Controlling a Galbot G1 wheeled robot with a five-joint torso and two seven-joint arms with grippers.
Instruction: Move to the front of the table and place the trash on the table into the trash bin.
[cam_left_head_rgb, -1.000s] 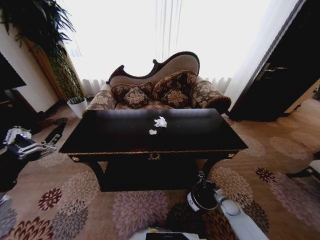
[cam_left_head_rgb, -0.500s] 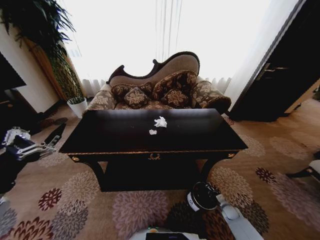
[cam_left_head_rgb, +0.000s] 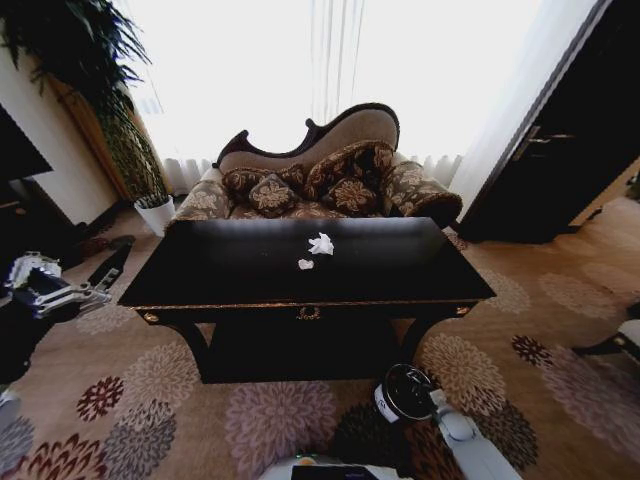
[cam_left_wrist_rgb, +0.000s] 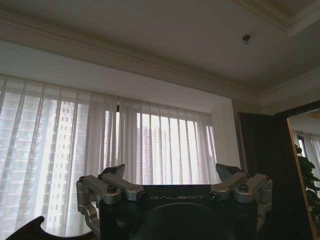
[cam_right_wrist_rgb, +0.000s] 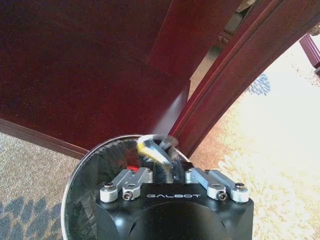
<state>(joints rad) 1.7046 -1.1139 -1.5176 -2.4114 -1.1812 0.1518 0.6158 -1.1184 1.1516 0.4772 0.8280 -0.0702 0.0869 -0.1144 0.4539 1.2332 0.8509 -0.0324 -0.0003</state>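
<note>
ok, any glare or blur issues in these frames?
Head view: window blown out white behind the sofa, glossy table mirrors that light, edges bend fisheye-style. Left wrist view: curtains backlit, left gripper dark. Right wrist view: motion-smeared yellow-white scrap over the trash bin, carpet overexposed.

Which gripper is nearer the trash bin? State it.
Right. The right gripper hangs over the trash bin mouth on the floor before the table. The left gripper sits far off, beyond the table's left end.
</note>
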